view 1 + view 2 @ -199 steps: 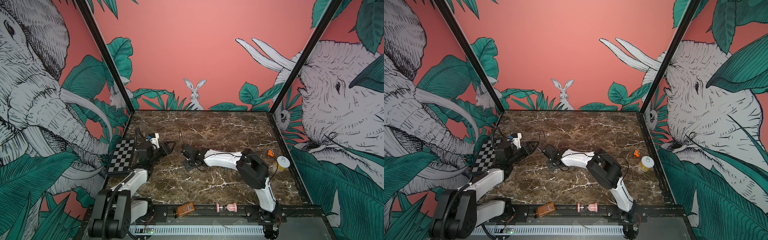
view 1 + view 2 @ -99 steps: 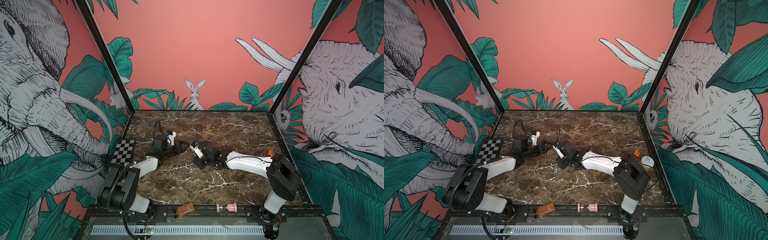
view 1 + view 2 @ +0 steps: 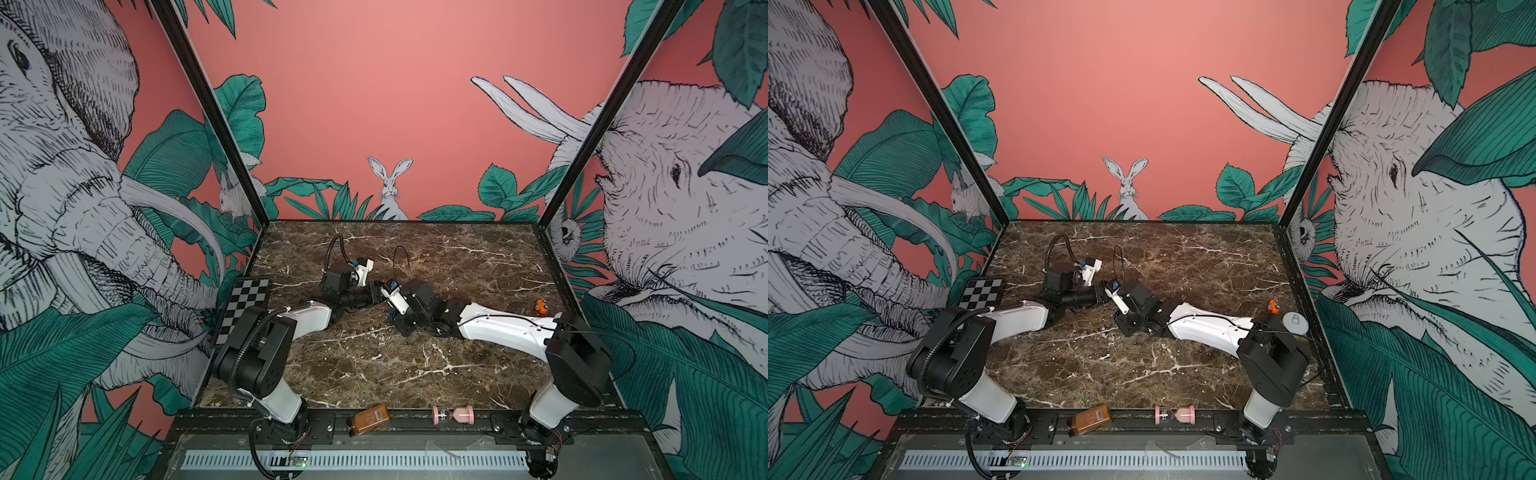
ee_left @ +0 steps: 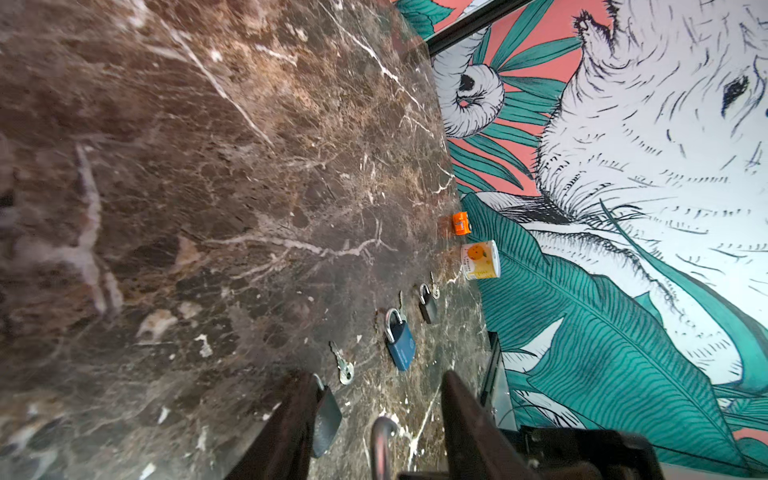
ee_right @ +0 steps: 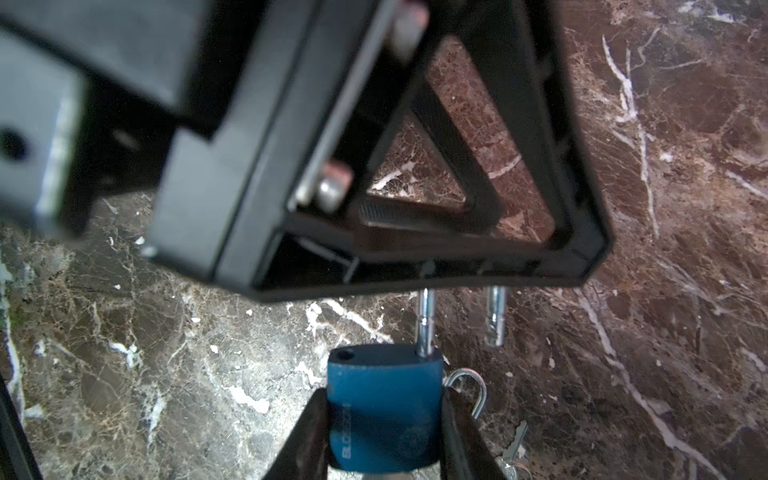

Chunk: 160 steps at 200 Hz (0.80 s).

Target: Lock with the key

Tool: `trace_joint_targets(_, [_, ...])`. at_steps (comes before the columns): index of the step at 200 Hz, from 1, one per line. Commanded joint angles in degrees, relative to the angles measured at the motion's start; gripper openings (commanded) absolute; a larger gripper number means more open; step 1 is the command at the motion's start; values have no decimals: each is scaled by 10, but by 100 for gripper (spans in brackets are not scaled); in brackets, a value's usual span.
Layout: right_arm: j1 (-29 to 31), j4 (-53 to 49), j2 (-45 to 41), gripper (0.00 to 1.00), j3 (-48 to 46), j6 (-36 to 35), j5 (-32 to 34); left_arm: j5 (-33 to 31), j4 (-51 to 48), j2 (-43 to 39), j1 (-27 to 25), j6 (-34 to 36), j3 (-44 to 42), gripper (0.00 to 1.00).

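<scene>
padlock [image 5: 384, 411], blue, clamped in right gripper [image 5: 384, 401], in from 3 o'clock near table [image 3: 415, 374] centre. step seems closing the shackle [image 5: 426, 320]: raised, free leg out. left gripper [image 4: 379, 376], from 9 o'clock, straddles it, jaws apart. next: align leg, press home.

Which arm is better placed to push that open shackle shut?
Left. The left end effector straddles the shackle; the right end effector is occupied clamping the padlock.
</scene>
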Motion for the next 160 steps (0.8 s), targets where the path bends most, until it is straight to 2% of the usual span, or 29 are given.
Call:
trace_joint_targets(1, [2, 7, -12, 22, 20, -11, 19, 22, 11, 5, -5, -4, 11, 46])
trace_joint_targets(24, [2, 0, -11, 22, 27, -14, 20, 32, 7, 6, -7, -2, 15, 44])
trace_joint_targets(77, [2, -35, 3, 22, 59, -39, 17, 56, -8, 13, -14, 12, 32, 28])
trace_joint_targets(116, [2, -47, 6, 22, 67, -51, 26, 61, -10, 18, -17, 12, 39, 9])
trace_joint_targets(149, [-3, -41, -3, 22, 60, -54, 35, 62, -8, 15, -17, 11, 40, 0])
trace_joint_targets(160, [-8, -34, -6, 23, 55, -49, 33, 61, -8, 14, -18, 9, 39, 0])
